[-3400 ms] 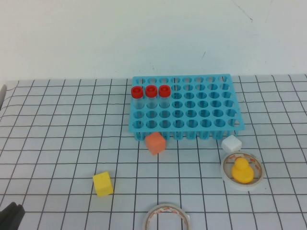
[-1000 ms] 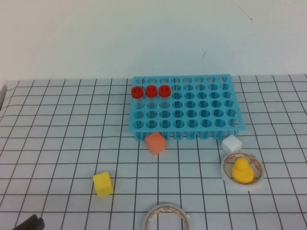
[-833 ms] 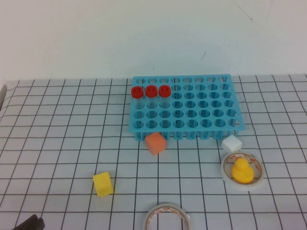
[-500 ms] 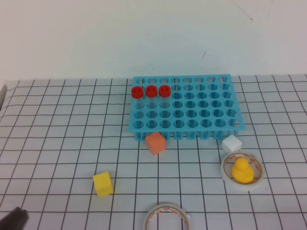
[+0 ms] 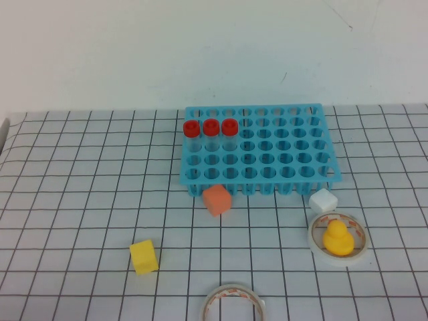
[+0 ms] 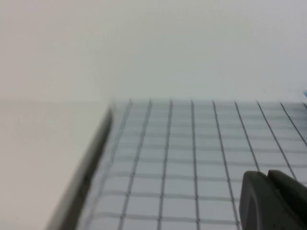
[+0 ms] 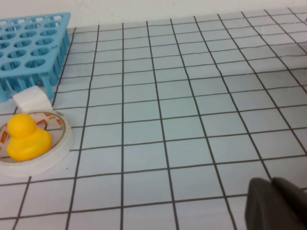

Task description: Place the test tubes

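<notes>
Blue rack (image 5: pixel 287 150), red-capped tubes (image 5: pixel 210 128), orange cube (image 5: pixel 217 200), yellow cube (image 5: pixel 144 257), white cube (image 5: pixel 322 200), yellow duck (image 5: pixel 337 239) — black-gridded white table (image 5: pixel 80 174).

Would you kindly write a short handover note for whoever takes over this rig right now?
Left gripper: shut, empty, low over the gridded mat near its left edge, outside the high view.
Right gripper: shut, empty, low over bare mat to the right of the blue plastic rack.
Things: three red-capped clear test tubes stand upright side by side at the rack's left end.
Done: those three are seated.
Left: no loose tube shows in any view, so probably nothing; check off camera.
</notes>
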You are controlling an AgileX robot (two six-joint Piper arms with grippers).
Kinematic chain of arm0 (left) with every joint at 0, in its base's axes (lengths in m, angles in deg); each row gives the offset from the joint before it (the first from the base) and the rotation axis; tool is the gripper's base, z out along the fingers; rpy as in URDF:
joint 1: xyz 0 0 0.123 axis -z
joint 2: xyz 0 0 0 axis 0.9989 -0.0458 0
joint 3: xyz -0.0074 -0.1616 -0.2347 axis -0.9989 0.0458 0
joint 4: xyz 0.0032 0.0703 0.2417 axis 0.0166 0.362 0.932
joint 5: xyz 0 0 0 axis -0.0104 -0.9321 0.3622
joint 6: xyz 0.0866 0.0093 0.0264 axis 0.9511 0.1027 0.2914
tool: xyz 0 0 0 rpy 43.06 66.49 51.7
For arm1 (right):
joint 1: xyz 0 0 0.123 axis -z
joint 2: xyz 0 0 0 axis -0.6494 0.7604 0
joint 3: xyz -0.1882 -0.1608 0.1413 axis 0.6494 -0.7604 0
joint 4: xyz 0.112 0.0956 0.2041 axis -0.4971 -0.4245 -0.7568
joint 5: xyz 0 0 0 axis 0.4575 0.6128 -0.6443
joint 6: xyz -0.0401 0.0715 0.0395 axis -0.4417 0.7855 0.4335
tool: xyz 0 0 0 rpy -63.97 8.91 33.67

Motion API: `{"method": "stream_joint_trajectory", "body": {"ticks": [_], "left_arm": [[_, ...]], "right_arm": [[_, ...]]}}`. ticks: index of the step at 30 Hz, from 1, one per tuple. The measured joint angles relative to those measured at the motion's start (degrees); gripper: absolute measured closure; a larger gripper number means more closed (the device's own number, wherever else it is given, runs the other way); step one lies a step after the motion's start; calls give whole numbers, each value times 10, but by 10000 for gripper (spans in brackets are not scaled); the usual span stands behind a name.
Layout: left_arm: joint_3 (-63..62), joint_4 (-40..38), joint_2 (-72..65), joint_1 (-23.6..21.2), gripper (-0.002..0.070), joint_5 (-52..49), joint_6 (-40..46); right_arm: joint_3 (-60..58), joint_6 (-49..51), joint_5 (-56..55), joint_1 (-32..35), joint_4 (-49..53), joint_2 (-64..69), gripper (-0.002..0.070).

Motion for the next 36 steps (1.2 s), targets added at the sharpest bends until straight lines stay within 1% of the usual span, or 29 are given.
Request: {"method": "stream_joint_trajectory", "body": {"ticks": [4,9,13,17,27,32,36], "left_arm": [[43,34,0,0,676,86,16],[55,45,1,9,677,107,23],[55,47,1,46,676,79,56],[55,47,1,75,676,22,84],[55,33,1,82,676,-55,102],[54,12,1,82,676,-63,102],[54,2,1,82,676,-63,78]], "right_arm": [[0,0,0,0,0,0,678],[0,0,0,0,0,0,678],[0,0,0,0,0,0,678],[0,0,0,0,0,0,678],[0,0,0,0,0,0,678],[0,0,0,0,0,0,678],[0,0,0,0,0,0,678]]}}
